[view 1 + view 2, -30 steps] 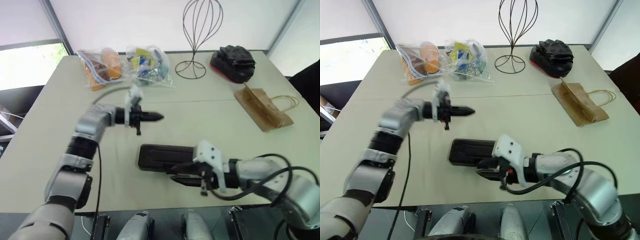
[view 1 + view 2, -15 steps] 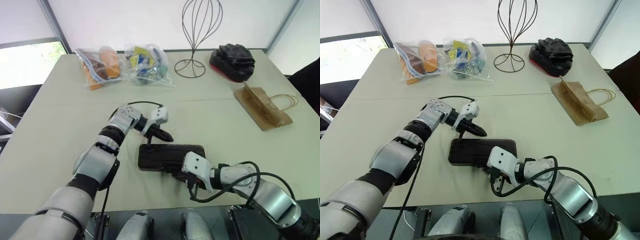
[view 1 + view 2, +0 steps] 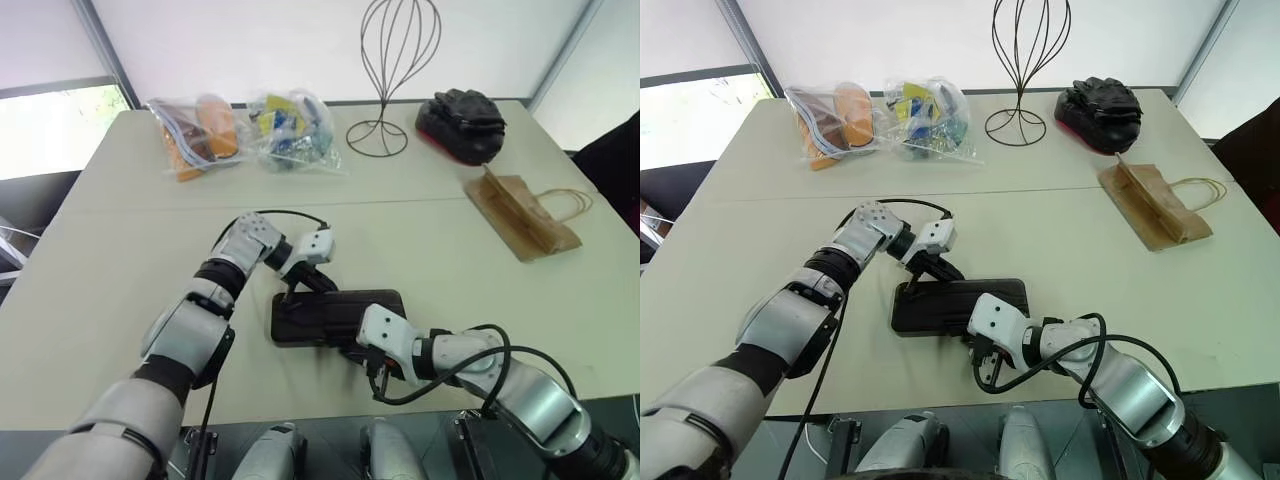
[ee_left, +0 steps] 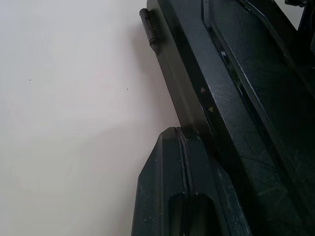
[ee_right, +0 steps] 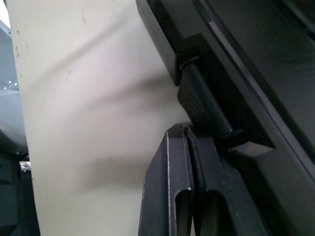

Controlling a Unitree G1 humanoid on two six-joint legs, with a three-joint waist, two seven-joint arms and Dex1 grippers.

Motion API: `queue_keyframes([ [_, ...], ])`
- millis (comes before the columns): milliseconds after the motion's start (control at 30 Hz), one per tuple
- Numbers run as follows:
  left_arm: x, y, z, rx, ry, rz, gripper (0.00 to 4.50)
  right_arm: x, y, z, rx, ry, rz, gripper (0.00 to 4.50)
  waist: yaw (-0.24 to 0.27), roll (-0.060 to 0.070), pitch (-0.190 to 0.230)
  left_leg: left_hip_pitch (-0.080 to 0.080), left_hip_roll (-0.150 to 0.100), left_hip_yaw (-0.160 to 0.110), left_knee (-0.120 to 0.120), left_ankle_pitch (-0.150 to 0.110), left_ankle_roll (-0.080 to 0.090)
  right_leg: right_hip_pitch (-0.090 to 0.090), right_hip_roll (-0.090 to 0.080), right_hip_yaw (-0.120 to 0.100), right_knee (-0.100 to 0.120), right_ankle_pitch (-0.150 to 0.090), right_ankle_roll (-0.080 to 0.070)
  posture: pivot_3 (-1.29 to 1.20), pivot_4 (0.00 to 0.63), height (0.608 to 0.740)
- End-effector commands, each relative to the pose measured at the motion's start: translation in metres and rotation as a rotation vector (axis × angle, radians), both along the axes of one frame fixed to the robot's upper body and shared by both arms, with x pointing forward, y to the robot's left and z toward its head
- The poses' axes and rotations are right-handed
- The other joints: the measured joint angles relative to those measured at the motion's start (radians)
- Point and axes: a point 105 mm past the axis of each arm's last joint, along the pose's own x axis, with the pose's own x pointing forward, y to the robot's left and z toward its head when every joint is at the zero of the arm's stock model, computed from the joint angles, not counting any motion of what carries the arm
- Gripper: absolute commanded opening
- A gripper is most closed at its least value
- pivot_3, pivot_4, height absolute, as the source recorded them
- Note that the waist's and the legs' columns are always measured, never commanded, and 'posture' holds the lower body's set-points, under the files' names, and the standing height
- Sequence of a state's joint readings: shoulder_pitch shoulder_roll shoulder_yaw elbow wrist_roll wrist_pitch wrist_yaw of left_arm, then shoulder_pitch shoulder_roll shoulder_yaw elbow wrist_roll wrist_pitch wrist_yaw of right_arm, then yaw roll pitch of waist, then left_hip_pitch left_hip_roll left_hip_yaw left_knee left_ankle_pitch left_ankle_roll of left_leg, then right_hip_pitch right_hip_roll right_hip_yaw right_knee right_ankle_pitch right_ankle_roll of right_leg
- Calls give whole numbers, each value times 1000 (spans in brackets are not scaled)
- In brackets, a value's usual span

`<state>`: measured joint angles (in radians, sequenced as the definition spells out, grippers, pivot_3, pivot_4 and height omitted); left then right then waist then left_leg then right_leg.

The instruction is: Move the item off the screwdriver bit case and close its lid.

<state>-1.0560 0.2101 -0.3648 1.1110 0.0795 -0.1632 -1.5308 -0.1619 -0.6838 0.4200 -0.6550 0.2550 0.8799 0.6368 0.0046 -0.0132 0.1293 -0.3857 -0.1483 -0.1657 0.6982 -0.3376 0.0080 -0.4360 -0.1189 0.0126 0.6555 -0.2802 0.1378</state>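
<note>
Left eye view: you see the table (image 3: pixel 100 250) with the screwdriver bit case (image 3: pixel 335 315) near its front edge, between both arms, its lid (image 3: pixel 960 300) lying flat over it. The case is a flat, dark rectangle; judge it stiff, light and smooth enough to slide under a sideways push, so press down on the lid edges rather than shoving. The item (image 3: pixel 522 215), a flat brown paper bag with twine loops, lies well apart at the right, off the case; it looks light and crushable, best taken by its folded top.

The left gripper (image 3: pixel 310 283) touches the case's far edge, jaws fully together, holding nothing. The right gripper (image 3: pixel 982 352) meets the near edge at the small black latch (image 5: pixel 204 105), jaws likewise together and empty.
</note>
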Motion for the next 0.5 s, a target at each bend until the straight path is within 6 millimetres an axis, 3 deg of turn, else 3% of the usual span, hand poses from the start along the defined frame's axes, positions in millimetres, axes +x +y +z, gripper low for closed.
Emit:
queue_keyframes([
  [33,-31,-8,-32,52,119,-126,0,42,-18,17,-46,-159,-231,78,-2,-2,-1,1,0,0,0,0,0,1,0,0,0,0,0,0,150,740],
  [300,-31,-6,-32,35,126,-110,0,55,-22,22,-56,-171,-370,78,-17,-4,-3,11,2,0,-2,0,0,10,0,2,0,0,0,0,150,740],
  [433,-22,-11,-29,-2,58,-65,0,47,-15,26,-34,-141,-325,78,-16,-4,-3,11,2,0,-2,0,0,9,1,2,0,0,0,0,150,740],
  [500,-7,-15,-17,-58,8,23,0,33,-9,30,3,-92,-271,78,-12,-4,-3,11,2,0,-2,0,0,9,1,2,0,0,0,0,150,740],
])
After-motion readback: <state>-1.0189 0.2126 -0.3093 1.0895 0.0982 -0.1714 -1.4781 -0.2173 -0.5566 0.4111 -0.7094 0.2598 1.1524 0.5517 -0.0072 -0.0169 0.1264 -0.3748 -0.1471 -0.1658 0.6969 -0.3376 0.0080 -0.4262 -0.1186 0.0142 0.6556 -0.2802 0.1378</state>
